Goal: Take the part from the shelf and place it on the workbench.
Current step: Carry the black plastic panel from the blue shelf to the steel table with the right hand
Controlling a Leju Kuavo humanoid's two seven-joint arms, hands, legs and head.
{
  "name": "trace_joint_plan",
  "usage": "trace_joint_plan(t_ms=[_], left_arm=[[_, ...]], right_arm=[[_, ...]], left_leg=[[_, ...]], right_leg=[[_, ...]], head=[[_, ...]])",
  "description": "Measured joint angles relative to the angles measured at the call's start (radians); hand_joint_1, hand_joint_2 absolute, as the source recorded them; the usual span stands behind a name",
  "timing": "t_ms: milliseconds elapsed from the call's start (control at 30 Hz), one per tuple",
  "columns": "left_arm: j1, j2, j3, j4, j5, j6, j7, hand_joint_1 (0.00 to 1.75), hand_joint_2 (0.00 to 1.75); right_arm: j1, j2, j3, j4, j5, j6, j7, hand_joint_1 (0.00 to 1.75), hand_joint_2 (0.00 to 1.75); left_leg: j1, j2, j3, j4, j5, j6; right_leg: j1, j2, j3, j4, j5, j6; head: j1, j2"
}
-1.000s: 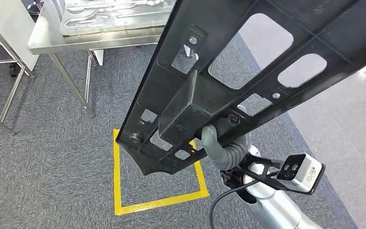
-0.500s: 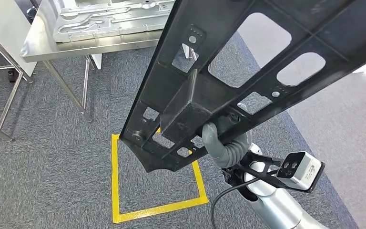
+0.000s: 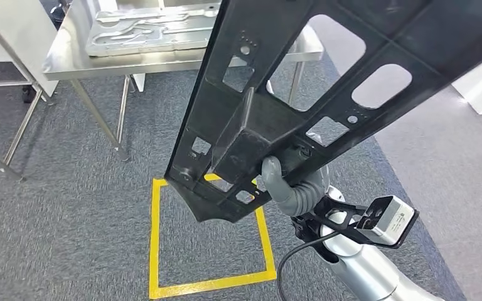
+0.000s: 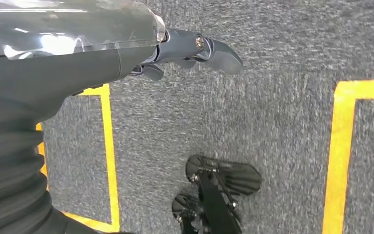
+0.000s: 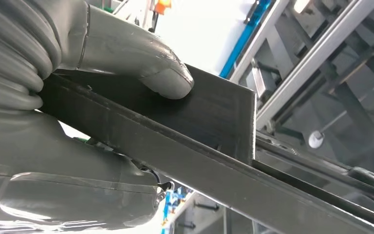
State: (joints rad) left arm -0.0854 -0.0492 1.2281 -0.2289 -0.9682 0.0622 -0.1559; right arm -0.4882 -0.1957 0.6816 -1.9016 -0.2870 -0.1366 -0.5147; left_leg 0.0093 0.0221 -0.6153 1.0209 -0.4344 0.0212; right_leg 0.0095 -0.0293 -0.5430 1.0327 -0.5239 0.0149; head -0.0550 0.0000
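The right hand (image 3: 282,185) clamps thumb and fingers on the long black perforated metal frame part (image 3: 326,81), carrying it high and tilted short of the steel workbench (image 3: 132,59) beyond, presumably for clearance, while the left hand (image 4: 195,48) hangs with fingers loosely extended, holding nothing.

The part (image 3: 326,81) is held at its lower end by the right hand (image 3: 282,185), raised above the floor (image 3: 69,219) and slanting up to the right. Below its lower end, a taped square (image 3: 157,251) is marked on the floor. Behind and to the left stands the workbench (image 3: 100,63), on which a tray (image 3: 144,34) is laid. The left hand (image 4: 185,48) hangs over the floor.
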Motion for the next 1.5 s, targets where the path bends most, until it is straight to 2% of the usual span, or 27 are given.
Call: trace_joint_plan(t_ms=[33,100,167,200,233,300,333,400,500,533,600,633,667,700,733,767,833,900,1000,1067,1133,1167,1200,1267,1333,1367,1500], left_arm=[[0.001,0.000,0.000,0.000,0.000,0.000,0.000,0.00,1.75],[0.000,0.000,0.000,0.000,0.000,0.000,0.000,0.00,1.75],[0.000,0.000,0.000,0.000,-0.001,0.000,0.000,0.00,1.75],[0.000,0.000,0.000,0.000,-0.001,-0.001,0.000,0.00,1.75],[0.000,-0.001,0.000,0.000,-0.003,-0.001,0.000,0.00,1.75],[-0.001,-0.001,0.000,0.000,-0.006,-0.002,0.000,0.00,1.75],[-0.002,-0.001,0.000,0.000,-0.007,-0.002,0.001,0.00,1.75],[-0.003,-0.001,0.000,0.000,-0.007,-0.002,0.002,0.00,1.75],[-0.003,-0.001,0.000,0.000,-0.007,0.000,0.003,0.00,1.75],[-0.004,-0.002,0.000,0.000,-0.007,0.000,0.003,0.00,1.75],[-0.003,-0.003,0.000,0.000,-0.007,0.000,0.004,0.00,1.75],[-0.001,-0.003,0.001,0.000,-0.006,0.001,0.004,0.00,1.75],[0.000,-0.003,0.001,0.000,-0.006,0.001,0.004,0.00,1.75],[0.001,-0.003,0.001,0.000,-0.006,0.001,0.005,0.00,1.75],[0.001,-0.003,0.002,0.000,-0.006,0.002,0.005,0.00,1.75],[0.001,-0.003,0.002,0.000,-0.006,0.002,0.005,0.00,1.75],[0.000,-0.002,0.003,0.000,-0.006,0.002,0.005,0.00,1.75],[-0.001,0.000,0.005,0.000,-0.006,0.002,0.006,0.00,1.75],[0.000,-0.001,0.006,0.000,-0.006,0.002,0.006,0.00,1.75],[-0.002,-0.002,0.006,0.000,-0.006,0.002,0.006,0.00,1.75],[-0.003,-0.002,0.006,0.000,-0.006,0.002,0.005,0.00,1.75],[-0.002,-0.002,0.006,0.000,-0.006,0.002,0.005,0.00,1.75],[-0.001,-0.002,0.006,0.000,-0.006,0.001,0.005,0.00,1.75],[0.000,-0.003,0.006,0.000,-0.008,0.001,0.004,0.00,1.75],[-0.002,-0.003,0.006,0.000,-0.008,0.000,0.004,0.00,1.75],[-0.002,-0.003,0.006,0.000,-0.009,0.000,0.005,0.00,1.75],[-0.004,-0.003,0.006,0.000,-0.009,0.000,0.006,0.00,1.75]], right_arm=[[0.000,-0.004,0.001,0.001,-0.008,0.000,-0.009,1.75,1.75],[0.001,-0.012,0.001,0.004,-0.021,0.002,-0.025,1.75,1.75],[0.005,-0.020,0.002,0.008,-0.025,0.005,-0.030,1.75,1.75],[0.007,-0.023,0.003,0.010,-0.026,0.006,-0.030,1.75,1.75],[0.008,-0.026,0.004,0.011,-0.026,0.007,-0.031,1.75,1.75],[0.008,-0.029,0.004,0.012,-0.026,0.006,-0.034,1.75,1.75],[0.009,-0.030,0.004,0.012,-0.025,0.006,-0.036,1.75,1.75],[0.014,-0.033,0.005,0.011,-0.024,0.006,-0.043,1.75,1.75],[0.020,-0.037,0.007,0.011,-0.021,0.010,-0.053,1.75,1.75],[0.021,-0.037,0.008,0.011,-0.020,0.011,-0.056,1.75,1.75],[0.025,-0.037,0.010,0.012,-0.019,0.012,-0.060,1.75,1.75],[0.028,-0.037,0.011,0.012,-0.019,0.013,-0.060,1.75,1.75],[0.032,-0.037,0.012,0.013,-0.019,0.013,-0.060,1.75,1.75],[0.035,-0.037,0.012,0.013,-0.019,0.013,-0.060,1.75,1.75],[0.037,-0.037,0.012,0.014,-0.019,0.013,-0.060,1.75,1.75],[0.038,-0.037,0.013,0.014,-0.019,0.013,-0.060,1.75,1.75],[0.038,-0.037,0.013,0.015,-0.018,0.013,-0.061,1.75,1.75],[0.039,-0.037,0.013,0.016,-0.018,0.013,-0.061,1.75,1.75],[0.038,-0.037,0.013,0.015,-0.017,0.013,-0.062,1.75,1.75],[0.038,-0.037,0.012,0.015,-0.016,0.015,-0.063,1.75,1.75],[0.043,-0.037,0.012,0.016,-0.014,0.019,-0.065,1.75,1.75],[0.047,-0.037,0.012,0.017,-0.013,0.022,-0.066,1.75,1.75],[0.051,-0.037,0.012,0.018,-0.012,0.024,-0.067,1.75,1.75],[0.054,-0.037,0.011,0.018,-0.008,0.027,-0.068,1.75,1.75],[0.054,-0.037,0.011,0.018,-0.003,0.028,-0.069,1.75,1.75],[0.054,-0.037,0.011,0.018,-0.002,0.028,-0.069,1.75,1.75],[0.054,-0.037,0.008,0.017,0.000,0.033,-0.068,1.75,1.75]], left_leg=[[0.002,-0.004,0.003,-0.003,-0.001,0.004],[0.003,-0.010,0.008,-0.004,-0.005,0.009],[0.003,-0.014,0.013,-0.004,-0.011,0.009],[0.003,-0.016,0.018,-0.004,-0.015,0.007],[0.004,-0.018,0.025,-0.004,-0.019,0.005],[0.003,-0.022,0.036,-0.003,-0.028,-0.003],[0.002,-0.023,0.039,-0.003,-0.032,-0.008],[0.000,-0.023,0.041,-0.006,-0.036,-0.019],[0.001,-0.023,0.041,0.009,-0.053,-0.036],[0.002,-0.023,0.025,0.048,-0.076,-0.040],[0.004,-0.023,-0.041,0.185,-0.139,-0.045],[0.004,-0.023,-0.078,0.253,-0.160,-0.047],[0.004,-0.023,-0.101,0.288,-0.162,-0.047],[0.004,-0.023,-0.106,0.284,-0.143,-0.046],[0.003,-0.023,-0.087,0.234,-0.104,-0.042],[0.002,-0.023,-0.057,0.160,-0.060,-0.036],[-0.003,-0.023,-0.002,0.037,-0.010,-0.023],[-0.008,-0.023,0.011,0.004,-0.010,-0.014],[-0.003,-0.024,0.019,-0.012,-0.008,-0.001],[0.002,-0.023,0.028,-0.021,-0.008,0.007],[0.002,-0.023,0.032,-0.022,-0.012,0.009],[0.003,-0.024,0.035,-0.022,-0.015,0.009],[0.003,-0.024,0.040,-0.022,-0.019,0.007],[0.006,-0.026,0.054,-0.021,-0.029,0.000],[0.005,-0.028,0.063,-0.018,-0.040,-0.012],[0.004,-0.028,0.065,-0.017,-0.044,-0.018],[0.006,-0.027,0.065,-0.002,-0.064,-0.041]], right_leg=[[-0.003,0.009,-0.021,0.043,-0.023,0.007],[-0.010,0.023,-0.095,0.175,-0.077,0.017],[-0.016,0.025,-0.161,0.264,-0.087,0.023],[-0.018,0.025,-0.168,0.255,-0.061,0.024],[-0.021,0.025,-0.153,0.205,-0.019,0.023],[-0.022,0.025,-0.098,0.062,0.060,0.018],[-0.020,0.025,-0.079,0.015,0.078,0.013],[-0.014,0.027,-0.068,-0.012,0.077,0.000],[-0.018,0.029,-0.059,-0.021,0.075,-0.020],[-0.020,0.029,-0.053,-0.025,0.074,-0.027],[-0.017,0.027,-0.044,-0.027,0.069,-0.038],[-0.015,0.028,-0.041,-0.026,0.065,-0.040],[-0.013,0.028,-0.037,-0.026,0.062,-0.042],[-0.011,0.029,-0.031,-0.026,0.058,-0.042],[-0.009,0.030,-0.024,-0.026,0.053,-0.042],[-0.008,0.031,-0.017,-0.026,0.048,-0.041],[-0.003,0.032,-0.009,-0.023,0.038,-0.035],[-0.002,0.033,-0.011,-0.022,0.035,-0.025],[-0.004,0.033,-0.017,-0.007,0.021,-0.009],[-0.008,0.033,-0.061,0.080,-0.023,0.004],[-0.016,0.032,-0.139,0.214,-0.071,0.013],[-0.020,0.032,-0.167,0.253,-0.073,0.017],[-0.024,0.031,-0.177,0.255,-0.055,0.020],[-0.031,0.030,-0.136,0.146,0.028,0.024],[-0.031,0.029,-0.083,0.024,0.082,0.020],[-0.028,0.030,-0.070,-0.006,0.088,0.015],[-0.026,0.033,-0.059,-0.022,0.079,-0.016]], head=[[0.000,0.000],[0.000,0.000],[0.000,0.000],[0.000,0.000],[0.000,0.000],[0.000,0.000],[0.000,0.000],[0.000,0.000],[0.000,0.000],[0.000,0.000],[0.000,0.000],[0.000,0.000],[0.000,0.000],[0.000,0.000],[0.000,0.000],[0.000,0.000],[0.000,0.000],[0.000,0.000],[0.000,0.000],[0.000,0.000],[0.000,0.000],[0.000,0.000],[0.000,0.000],[0.000,0.000],[0.000,0.000],[0.000,0.000],[0.000,0.000]])
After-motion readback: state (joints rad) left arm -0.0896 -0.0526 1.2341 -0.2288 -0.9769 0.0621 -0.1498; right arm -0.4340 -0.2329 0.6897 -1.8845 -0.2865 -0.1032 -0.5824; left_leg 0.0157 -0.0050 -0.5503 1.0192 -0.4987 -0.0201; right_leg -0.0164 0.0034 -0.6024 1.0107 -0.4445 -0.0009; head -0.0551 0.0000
